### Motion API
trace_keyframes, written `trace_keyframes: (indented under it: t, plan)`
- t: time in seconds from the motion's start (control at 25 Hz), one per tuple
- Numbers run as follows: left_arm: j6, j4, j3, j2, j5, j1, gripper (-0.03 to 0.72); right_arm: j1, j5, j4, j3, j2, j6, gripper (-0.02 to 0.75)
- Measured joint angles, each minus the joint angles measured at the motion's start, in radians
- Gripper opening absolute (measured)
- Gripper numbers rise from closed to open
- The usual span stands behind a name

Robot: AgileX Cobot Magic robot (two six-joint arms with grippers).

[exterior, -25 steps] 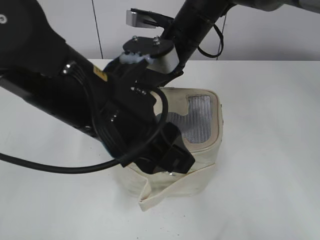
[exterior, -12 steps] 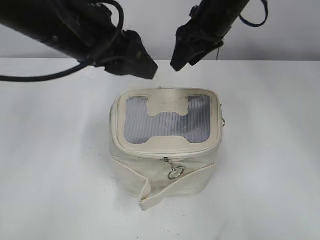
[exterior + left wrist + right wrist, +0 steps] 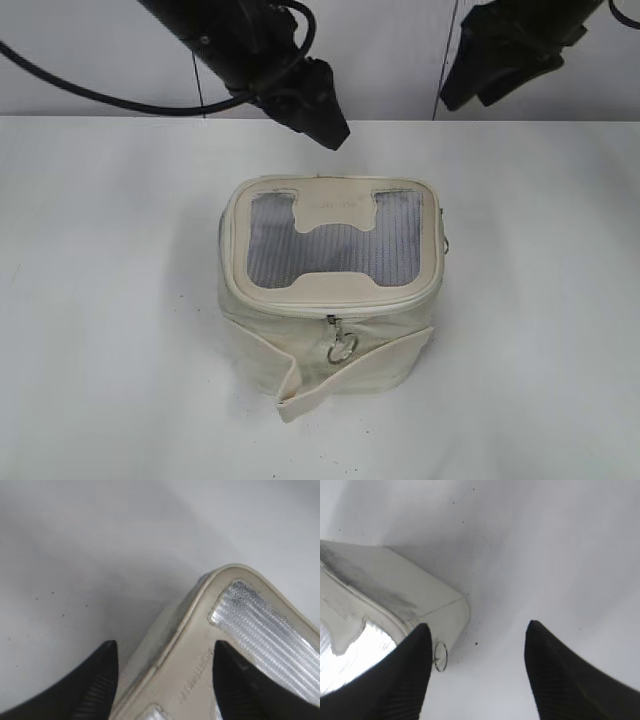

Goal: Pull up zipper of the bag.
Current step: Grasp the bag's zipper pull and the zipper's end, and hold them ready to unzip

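Observation:
The cream bag (image 3: 300, 320) stands upright mid-table, its lid with the grey mesh window (image 3: 335, 250) facing up. The zipper line runs round the lid rim. One ring pull (image 3: 341, 347) hangs at the front and a second pull (image 3: 446, 243) at the right side. My left gripper (image 3: 322, 122) hovers open above the bag's back left; in the left wrist view the open gripper (image 3: 165, 642) frames the lid's back edge. My right gripper (image 3: 466, 88) is open and empty, high at the back right. In the right wrist view the open gripper (image 3: 478, 624) shows the bag (image 3: 380, 585) and a ring pull (image 3: 440, 656) beside its left finger.
The loose cream strap (image 3: 300, 392) curls out from the bag's front lower edge. The white table (image 3: 540, 330) spreads on all sides of the bag. A pale wall rises behind the table.
Both arms have lifted off the bag and drawn back. The left arm no longer covers the bag's front. The right gripper has moved up and to the right.

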Motion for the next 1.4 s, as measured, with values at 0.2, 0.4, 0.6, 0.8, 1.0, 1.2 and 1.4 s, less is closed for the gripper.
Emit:
trace_keyframes:
  t: [0.2,0.4,0.6,0.8,1.0,1.2,1.4]
  plan:
    - [0.071,-0.007,-0.211,0.163,0.134,0.000,0.496,-0.034,0.000,-0.016,0.173,-0.092,0.016,0.461]
    - [0.128,-0.107,-0.340,0.284,0.218,0.001,0.498,-0.036,0.000,-0.077,0.298,-0.135,0.067,0.461]
    - [0.142,-0.158,-0.395,0.347,0.232,0.000,0.501,-0.036,0.000,-0.093,0.326,-0.137,0.100,0.461]
    - [0.175,-0.210,-0.397,0.368,0.239,0.000,0.501,-0.036,0.000,-0.091,0.326,-0.140,0.107,0.461]
    - [0.178,-0.231,-0.398,0.396,0.277,0.000,0.508,-0.036,-0.001,-0.087,0.326,-0.140,0.110,0.461]
    - [0.178,-0.242,-0.401,0.416,0.285,-0.005,0.475,-0.036,-0.001,-0.087,0.326,-0.140,0.111,0.461]
    - [0.178,-0.235,-0.406,0.418,0.295,-0.020,0.106,-0.036,-0.001,-0.087,0.326,-0.140,0.111,0.460]
